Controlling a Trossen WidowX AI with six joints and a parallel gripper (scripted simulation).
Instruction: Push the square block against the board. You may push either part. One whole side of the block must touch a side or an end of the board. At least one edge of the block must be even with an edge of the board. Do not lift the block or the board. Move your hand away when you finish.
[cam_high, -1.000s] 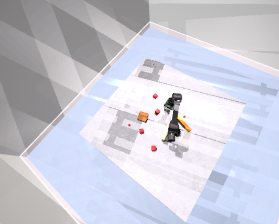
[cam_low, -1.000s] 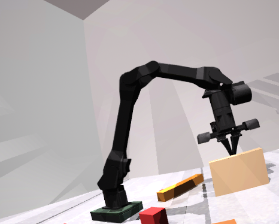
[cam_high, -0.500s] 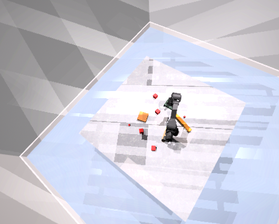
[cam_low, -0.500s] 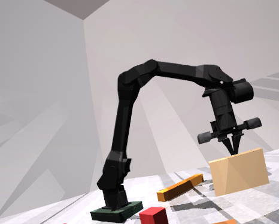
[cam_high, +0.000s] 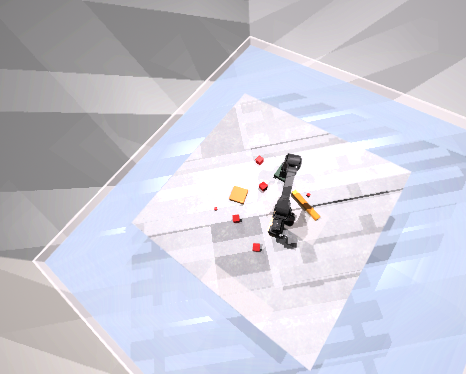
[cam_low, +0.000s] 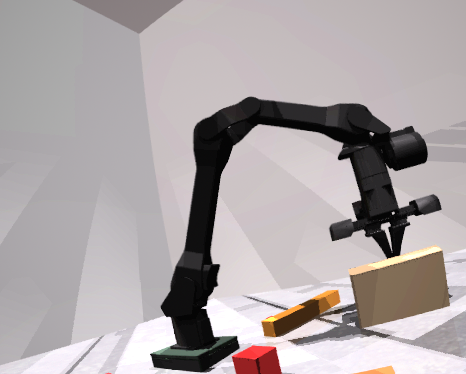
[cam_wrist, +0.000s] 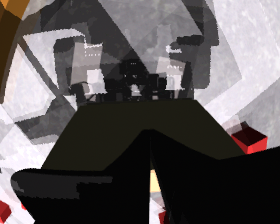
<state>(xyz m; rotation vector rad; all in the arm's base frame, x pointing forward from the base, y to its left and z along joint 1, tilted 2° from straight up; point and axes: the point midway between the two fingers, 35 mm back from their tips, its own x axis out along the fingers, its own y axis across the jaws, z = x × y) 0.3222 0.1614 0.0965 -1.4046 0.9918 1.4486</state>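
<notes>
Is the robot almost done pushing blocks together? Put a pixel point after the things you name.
Not yet. Nothing looks joined: the tan slab (cam_high: 272, 223) (cam_low: 402, 290) (cam_wrist: 125, 130), long orange bar (cam_high: 305, 205) (cam_low: 300, 314) (cam_wrist: 11, 45) and flat orange square (cam_high: 238, 195) (cam_low: 375, 370) all sit apart. The shut hand (cam_high: 275, 231) (cam_low: 392, 256) (cam_wrist: 148, 135) is by the slab's top, holding nothing. Left: pushing side to side, lining up edges, moving away.
</notes>
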